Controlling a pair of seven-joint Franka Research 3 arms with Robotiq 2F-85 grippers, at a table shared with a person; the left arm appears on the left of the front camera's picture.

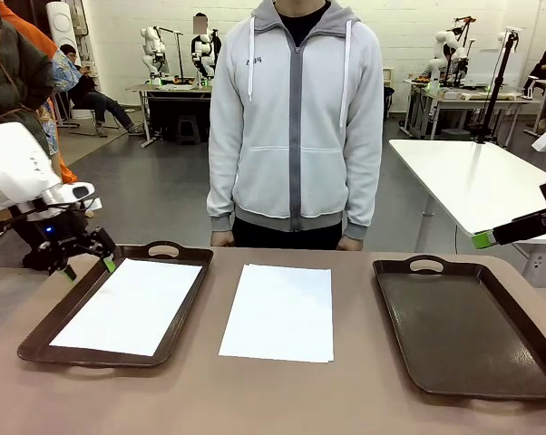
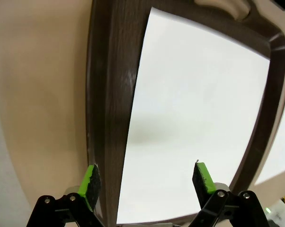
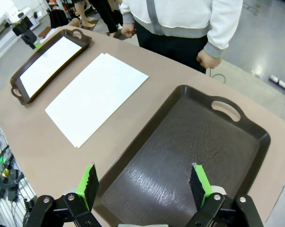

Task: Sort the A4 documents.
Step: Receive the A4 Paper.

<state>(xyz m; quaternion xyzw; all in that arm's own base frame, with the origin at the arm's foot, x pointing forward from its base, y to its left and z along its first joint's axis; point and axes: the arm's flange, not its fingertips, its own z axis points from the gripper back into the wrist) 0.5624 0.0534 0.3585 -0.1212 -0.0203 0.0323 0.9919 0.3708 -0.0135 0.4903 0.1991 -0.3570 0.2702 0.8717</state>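
Bench (image 1: 346,399): tan, rounded at the edges, carrying two dark brown trays with paper between them.
Left tray (image 1: 37,349): sits on the robot's left side of the bench, handle at the far end.
Tray sheet (image 1: 132,304): a blank white page lying flat inside the left tray and covering most of its floor.
Middle sheet (image 1: 280,311): white paper flat on the bare bench between the two trays, touching neither; I cannot tell whether it is one page or several.
Right tray (image 1: 463,335): on the robot's right side, its dark floor bare.
Left hand (image 1: 90,267): open and holding nothing, hanging over the far left corner of the left tray. From its wrist (image 2: 149,182), one green pad is over the rim (image 2: 104,118) and the other over the tray sheet (image 2: 199,104).
Right hand (image 1: 483,239): raised at the bench's right edge, fingers spread wide and gripping nothing. From its wrist (image 3: 147,182), it looks down on the right tray (image 3: 190,151).
Person (image 1: 296,118): in a grey zip hoodie, standing at the far side, arms down by the bench edge.
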